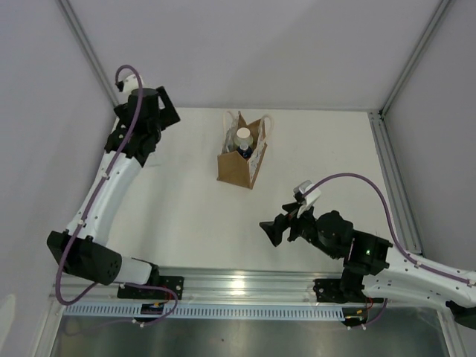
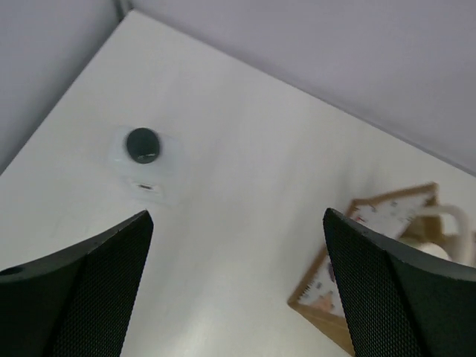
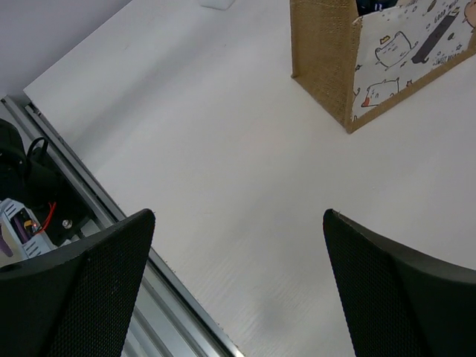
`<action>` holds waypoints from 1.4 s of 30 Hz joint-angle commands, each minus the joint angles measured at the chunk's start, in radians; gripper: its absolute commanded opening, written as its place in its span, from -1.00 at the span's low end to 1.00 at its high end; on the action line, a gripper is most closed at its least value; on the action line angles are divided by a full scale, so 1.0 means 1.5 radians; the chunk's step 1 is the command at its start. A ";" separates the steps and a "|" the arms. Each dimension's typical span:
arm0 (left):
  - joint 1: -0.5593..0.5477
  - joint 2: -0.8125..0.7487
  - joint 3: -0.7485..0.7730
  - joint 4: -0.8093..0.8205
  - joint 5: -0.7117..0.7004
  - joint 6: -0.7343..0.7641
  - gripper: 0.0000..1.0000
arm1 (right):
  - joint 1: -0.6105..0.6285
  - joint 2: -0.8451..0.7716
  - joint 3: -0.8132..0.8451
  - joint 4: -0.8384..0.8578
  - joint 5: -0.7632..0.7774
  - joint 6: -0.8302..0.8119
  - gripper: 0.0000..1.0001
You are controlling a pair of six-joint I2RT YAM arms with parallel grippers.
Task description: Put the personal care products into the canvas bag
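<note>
The clear bottle (image 2: 143, 160) stands upright on the counter (image 2: 245, 134) near the far-left corner, with its dark cap (image 2: 142, 144) up, so its long axis is vertical. From the left end effector (image 2: 238, 217) it lies ahead and to the left of the gap, well clear of both fingers, which are spread wide with nothing between them.

The bag (image 1: 236, 167) stands mid-counter, to that arm's right. A cream bottle (image 1: 243, 136) and a dark-blue cap (image 1: 245, 149) show in its mouth.

The right end effector (image 3: 239, 217) is likewise spread and empty. It is near the bag but well apart from the clear bottle — the left arm is much the nearer.

The bag's whitish panel (image 3: 405, 56) carries cartoon cats, with no legible writing. The bottle's small label (image 2: 145, 186) is too blurred to read.
</note>
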 commanded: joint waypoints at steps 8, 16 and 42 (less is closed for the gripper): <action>0.179 -0.015 -0.212 0.266 0.122 0.148 0.98 | 0.007 0.025 0.024 0.032 -0.044 0.006 0.97; 0.271 0.058 -0.227 0.270 0.232 0.217 0.99 | 0.020 0.032 0.023 0.040 -0.055 0.009 0.96; 0.279 0.217 -0.130 0.257 0.289 0.274 0.90 | 0.043 0.036 0.026 0.041 -0.045 0.007 0.97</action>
